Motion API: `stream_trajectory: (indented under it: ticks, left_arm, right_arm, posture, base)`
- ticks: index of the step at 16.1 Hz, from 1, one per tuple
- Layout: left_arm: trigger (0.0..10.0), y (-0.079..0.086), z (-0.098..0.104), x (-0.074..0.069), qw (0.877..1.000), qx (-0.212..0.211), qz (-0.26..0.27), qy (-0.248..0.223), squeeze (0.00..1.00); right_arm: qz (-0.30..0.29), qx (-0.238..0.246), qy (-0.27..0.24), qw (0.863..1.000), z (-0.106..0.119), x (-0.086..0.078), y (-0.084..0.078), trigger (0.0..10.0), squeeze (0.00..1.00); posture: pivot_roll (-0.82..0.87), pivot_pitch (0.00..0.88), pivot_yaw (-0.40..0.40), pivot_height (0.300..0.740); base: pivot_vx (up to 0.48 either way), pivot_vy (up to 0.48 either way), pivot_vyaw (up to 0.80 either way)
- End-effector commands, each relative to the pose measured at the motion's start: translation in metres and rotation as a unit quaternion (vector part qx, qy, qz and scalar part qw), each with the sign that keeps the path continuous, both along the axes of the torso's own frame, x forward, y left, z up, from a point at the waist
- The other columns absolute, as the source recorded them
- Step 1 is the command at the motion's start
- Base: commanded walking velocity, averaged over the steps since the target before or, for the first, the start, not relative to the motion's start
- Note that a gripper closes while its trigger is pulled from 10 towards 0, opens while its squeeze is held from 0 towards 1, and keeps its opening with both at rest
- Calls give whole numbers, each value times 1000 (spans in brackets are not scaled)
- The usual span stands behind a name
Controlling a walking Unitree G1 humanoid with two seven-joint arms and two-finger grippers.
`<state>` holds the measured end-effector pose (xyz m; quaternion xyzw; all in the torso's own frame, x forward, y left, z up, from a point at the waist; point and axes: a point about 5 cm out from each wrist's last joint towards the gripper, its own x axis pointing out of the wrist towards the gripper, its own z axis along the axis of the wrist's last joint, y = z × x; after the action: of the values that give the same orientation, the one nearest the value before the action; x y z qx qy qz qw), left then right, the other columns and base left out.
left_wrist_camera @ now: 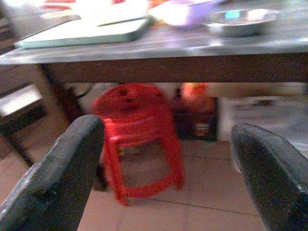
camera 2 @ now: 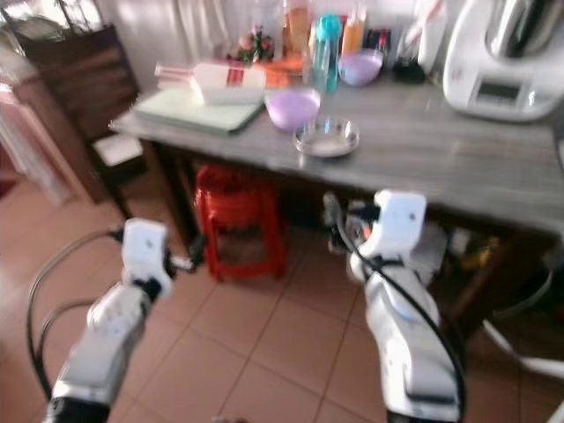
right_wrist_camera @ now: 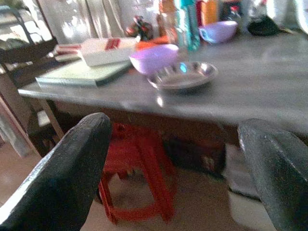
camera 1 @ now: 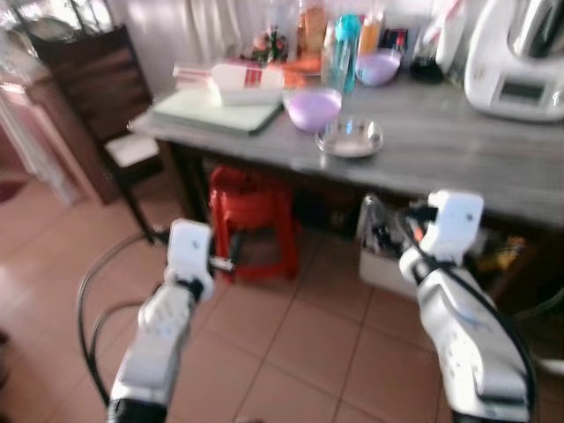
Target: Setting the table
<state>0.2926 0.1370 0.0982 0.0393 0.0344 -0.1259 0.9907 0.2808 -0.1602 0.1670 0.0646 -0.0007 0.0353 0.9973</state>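
Observation:
A grey table (camera 1: pixel 441 150) stands ahead of me. On it are a shiny metal dish (camera 1: pixel 350 138), a purple bowl (camera 1: pixel 314 108) just behind it, and a second purple bowl (camera 1: pixel 379 67) farther back. My left gripper (left_wrist_camera: pixel 167 130) is open and empty, held a little above table-top height and facing a red stool (left_wrist_camera: pixel 139 134). My right gripper (right_wrist_camera: pixel 175 125) is open and empty too, well above table-top height in front of the metal dish (right_wrist_camera: pixel 183 74). Both arms (camera 1: pixel 163 326) reach forward over the tiled floor, short of the table.
A pale green board (camera 1: pixel 216 110) with a white box (camera 1: pixel 247 84) lies at the table's left end. Bottles (camera 1: pixel 345 48) crowd the back and a white appliance (camera 1: pixel 515 62) stands at the right. A dark chair (camera 1: pixel 97 97) is at the left; boxes and clutter (camera 1: pixel 388 247) sit under the table.

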Motion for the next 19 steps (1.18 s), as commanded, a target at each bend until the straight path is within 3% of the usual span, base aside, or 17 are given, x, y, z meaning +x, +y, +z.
stream_trajectory:
  ticks: [1,7,12,19]
  left_arm:
    - [10000,0,7,3,1000,-2,-12,-17,0]
    - [10000,-3,9,0,999,-24,-38,-16,0]
    - [10000,-5,7,0,999,-25,-40,-12,0]
    - [10000,-8,6,0,999,-27,-42,-11,0]
  right_arm:
    - [2,5,-10,1000,5,0,2,10000,0]
    - [1,3,-9,1000,5,-1,2,10000,0]
    - [2,5,-11,1000,6,-1,3,10000,0]
    - [-3,2,-18,1000,9,0,2,10000,0]
  posture:
    - [-24,0,43,740]
    - [-27,2,42,740]
    - [-28,10,38,740]
    - [-33,10,36,740]
  base:
    - [0,0,0]
    - [0,0,0]
    - [0,0,-621]
    - [0,-219,0]
